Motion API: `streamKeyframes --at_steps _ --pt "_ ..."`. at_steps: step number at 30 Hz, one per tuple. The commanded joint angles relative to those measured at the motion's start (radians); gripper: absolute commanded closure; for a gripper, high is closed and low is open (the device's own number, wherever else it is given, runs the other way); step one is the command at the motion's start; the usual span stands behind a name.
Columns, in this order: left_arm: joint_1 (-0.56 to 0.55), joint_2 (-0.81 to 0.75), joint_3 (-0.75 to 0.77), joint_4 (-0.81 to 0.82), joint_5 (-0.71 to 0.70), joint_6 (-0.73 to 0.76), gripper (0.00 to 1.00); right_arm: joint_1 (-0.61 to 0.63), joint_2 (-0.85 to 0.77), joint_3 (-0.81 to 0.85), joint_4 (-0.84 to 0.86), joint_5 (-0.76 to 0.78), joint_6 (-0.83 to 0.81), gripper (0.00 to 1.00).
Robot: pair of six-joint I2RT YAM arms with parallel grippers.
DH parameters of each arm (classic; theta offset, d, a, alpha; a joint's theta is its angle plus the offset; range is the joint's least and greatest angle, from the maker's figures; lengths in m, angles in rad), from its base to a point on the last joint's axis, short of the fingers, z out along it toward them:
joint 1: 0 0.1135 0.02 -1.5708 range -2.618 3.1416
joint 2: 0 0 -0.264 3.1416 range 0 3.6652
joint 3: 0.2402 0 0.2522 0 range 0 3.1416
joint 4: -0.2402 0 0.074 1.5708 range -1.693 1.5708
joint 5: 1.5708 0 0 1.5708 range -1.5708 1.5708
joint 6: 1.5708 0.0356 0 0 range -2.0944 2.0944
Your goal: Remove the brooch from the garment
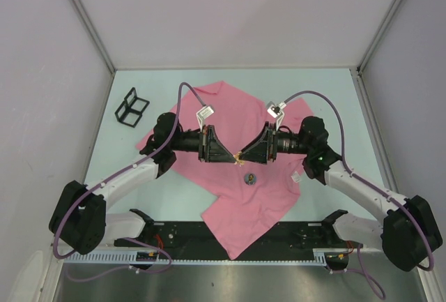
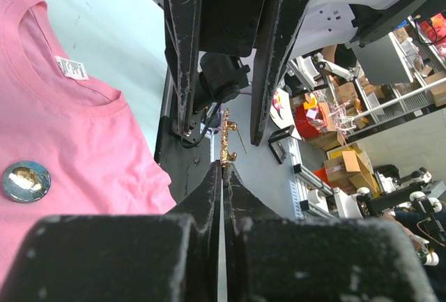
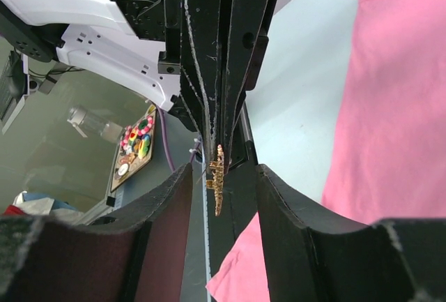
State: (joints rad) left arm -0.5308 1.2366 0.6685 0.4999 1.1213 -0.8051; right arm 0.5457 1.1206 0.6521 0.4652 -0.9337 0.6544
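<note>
The pink T-shirt point(image 1: 240, 208) lies flat on the table, its white label point(image 2: 72, 68) inside the collar. A round shiny badge point(image 1: 249, 178) sits on the cloth and shows in the left wrist view point(image 2: 26, 181). My left gripper point(image 1: 235, 157) is shut on one end of a small gold brooch point(image 1: 239, 155), held in the air above the shirt point(image 2: 70, 141). The brooch sticks out past the left gripper's tips point(image 2: 226, 138). My right gripper point(image 1: 244, 154) faces the left, open, with its jaws on either side of the brooch point(image 3: 218, 187) without touching it.
A black wire stand point(image 1: 132, 105) stands at the back left on the pale table. A black rail point(image 1: 230, 236) with the arm bases runs along the near edge. White enclosure walls point(image 1: 83, 30) close in the sides and back.
</note>
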Motion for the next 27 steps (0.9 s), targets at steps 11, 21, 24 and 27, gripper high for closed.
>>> streamKeyframes --at_steps 11,21,24,27 --pt "-0.005 -0.016 0.008 0.023 0.011 0.012 1.00 0.013 0.033 0.003 0.084 -0.020 0.004 0.57" --pt "-0.005 -0.016 0.017 -0.006 0.017 0.035 1.00 0.013 0.018 0.003 0.020 -0.022 -0.050 0.70" --pt "-0.003 -0.016 0.019 -0.018 0.017 0.044 1.00 0.007 0.021 0.001 0.013 -0.030 -0.056 0.71" --pt "-0.003 -0.017 0.023 -0.038 0.018 0.058 1.00 0.003 0.018 0.003 0.001 -0.030 -0.067 0.72"
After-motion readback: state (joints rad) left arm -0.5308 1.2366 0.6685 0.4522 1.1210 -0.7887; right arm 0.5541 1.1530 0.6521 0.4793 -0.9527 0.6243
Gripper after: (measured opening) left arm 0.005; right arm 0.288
